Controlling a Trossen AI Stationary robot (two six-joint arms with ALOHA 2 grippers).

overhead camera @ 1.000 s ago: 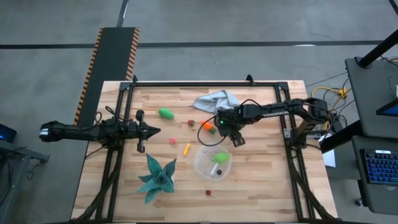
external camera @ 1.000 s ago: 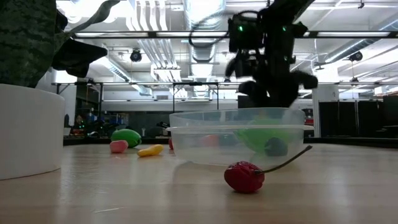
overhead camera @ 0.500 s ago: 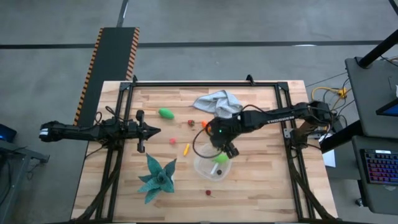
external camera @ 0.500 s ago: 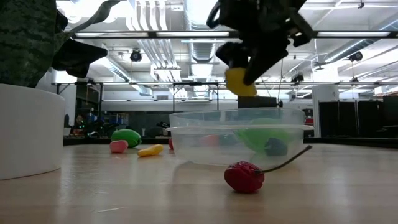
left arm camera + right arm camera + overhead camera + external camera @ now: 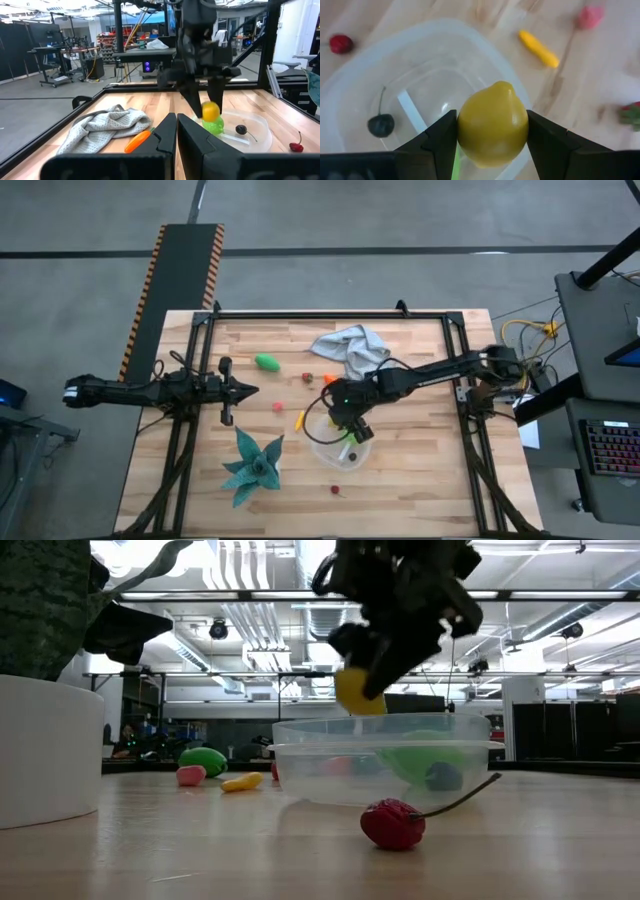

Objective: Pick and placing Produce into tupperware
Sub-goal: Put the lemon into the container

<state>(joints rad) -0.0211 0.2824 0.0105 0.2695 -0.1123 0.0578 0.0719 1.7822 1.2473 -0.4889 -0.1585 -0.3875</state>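
My right gripper (image 5: 346, 421) is shut on a yellow lemon-shaped toy (image 5: 492, 122) and hangs over the far-left rim of the clear tupperware (image 5: 337, 451). The tupperware (image 5: 415, 70) holds a dark cherry (image 5: 381, 125) and a green piece (image 5: 425, 758). Loose produce lies on the table: a green piece (image 5: 266, 362), a pink one (image 5: 278, 406), a yellow one (image 5: 299, 419), an orange carrot (image 5: 330, 380) and a red cherry (image 5: 335, 489). My left gripper (image 5: 248, 390) waits shut at the table's left side. My right gripper pinches the yellow lemon (image 5: 358, 692) between its two fingers (image 5: 437, 137), one on each of its opposite sides (image 5: 522, 125). The fingers come from above, pointing down. The lemon is lifted clear, just above the tupperware's rim (image 5: 330, 728).
A teal spiky plant (image 5: 252, 465) in a white pot (image 5: 45, 750) stands at the near left. A grey-blue cloth (image 5: 350, 343) lies crumpled at the far side, with the carrot (image 5: 137, 141) beside it. Black frame rails run along the table's edges (image 5: 300, 315).
My right gripper has carried the lemon from beside the cloth toward the table's near and left edges, over the tupperware, and has risen a little, staying shut on it. My left arm has kept still.
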